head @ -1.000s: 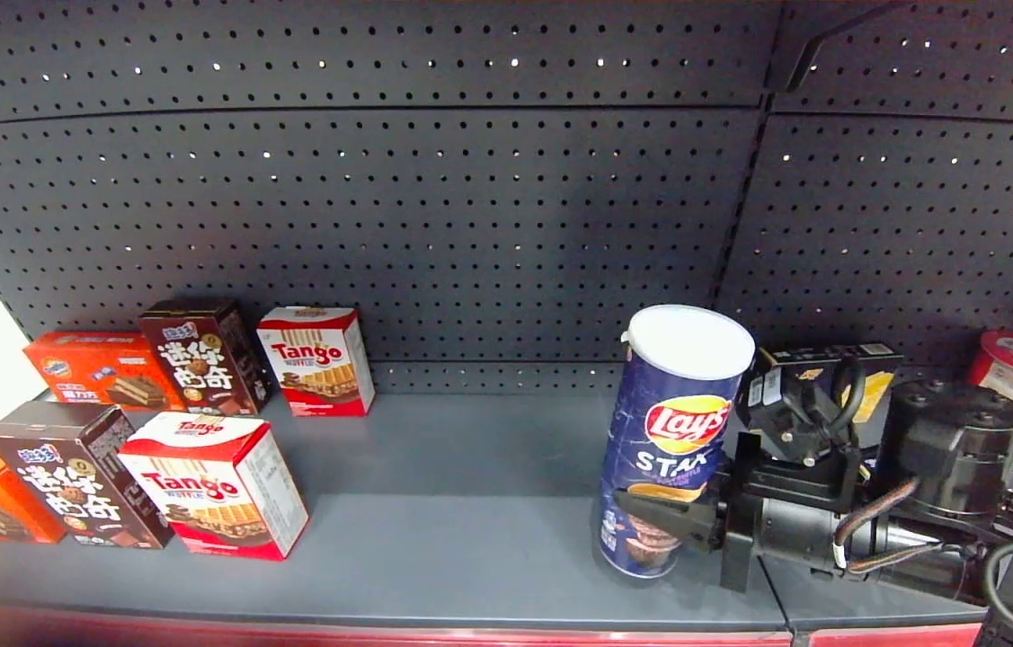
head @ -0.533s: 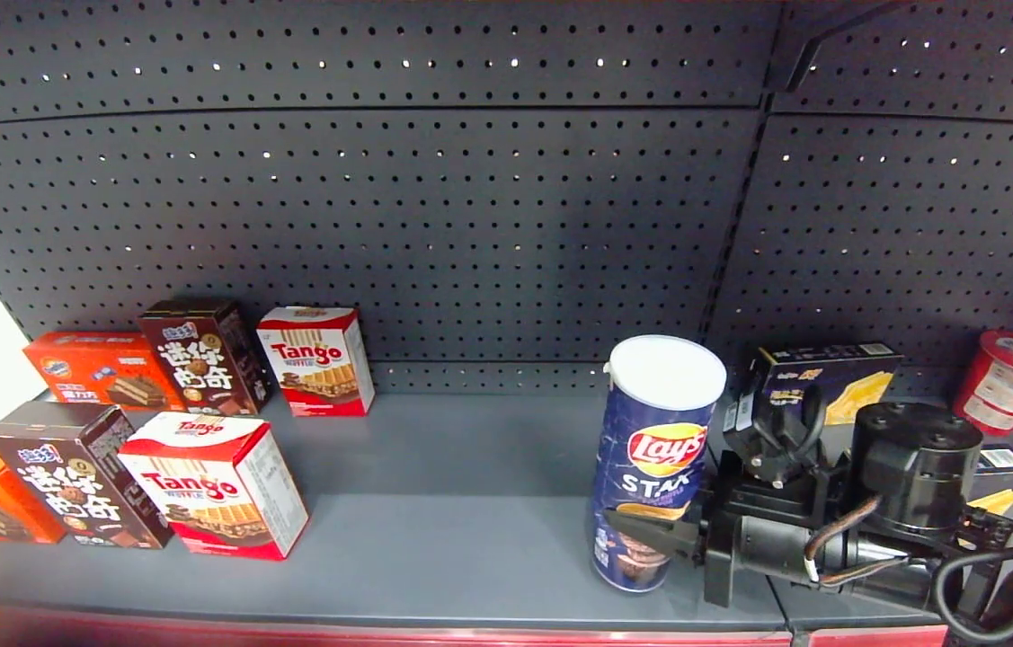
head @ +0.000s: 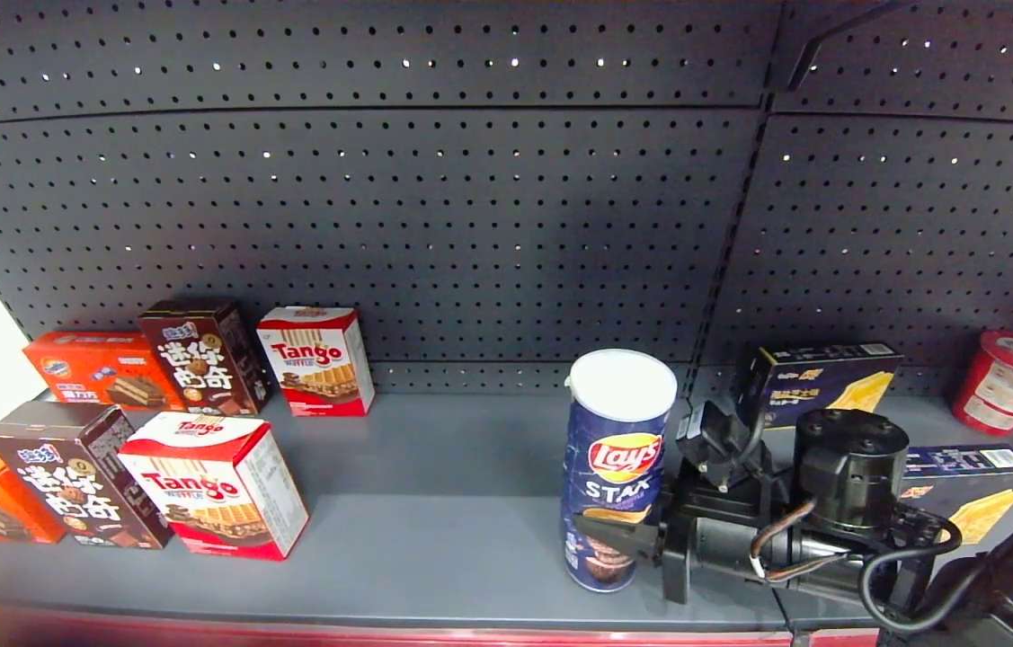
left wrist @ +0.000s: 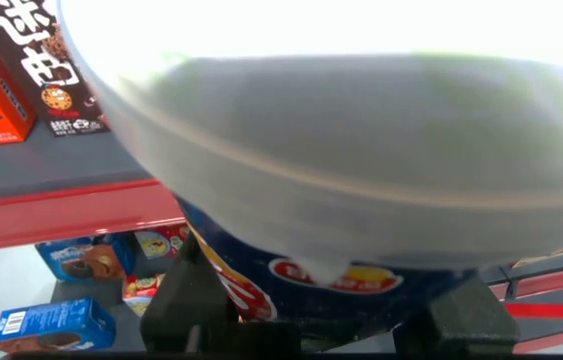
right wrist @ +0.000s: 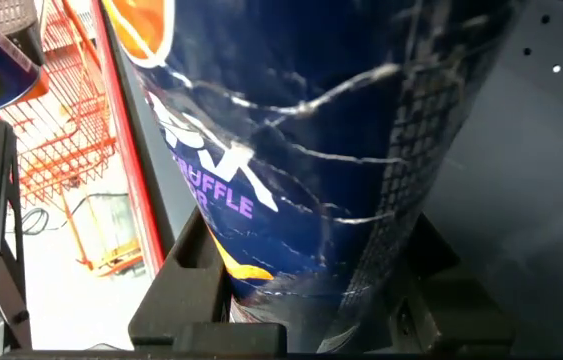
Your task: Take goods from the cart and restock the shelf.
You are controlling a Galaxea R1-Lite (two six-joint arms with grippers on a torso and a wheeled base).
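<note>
A tall dark blue chip can (head: 616, 467) with a white lid stands upright near the front of the grey shelf (head: 434, 503), right of centre. My right gripper (head: 603, 532) is shut on its lower part from the right side. In the right wrist view the can (right wrist: 311, 150) fills the space between the two black fingers (right wrist: 186, 300). I cannot tell whether its base touches the shelf. In the left wrist view my left gripper (left wrist: 321, 322) is shut on a second blue can (left wrist: 341, 285) with a white lid, held in front of the shelf's red edge (left wrist: 61, 215).
Wafer and biscuit boxes (head: 218, 485) crowd the shelf's left end in two rows. Two black and yellow boxes (head: 821, 377) and a red cup (head: 1009, 377) sit to the right, behind my arm. A pegboard wall backs the shelf. An orange-red cart (right wrist: 51, 130) stands below.
My right gripper has carried the chip can to the left along the shelf and a little lower. The boxes on the shelf have stayed put.
</note>
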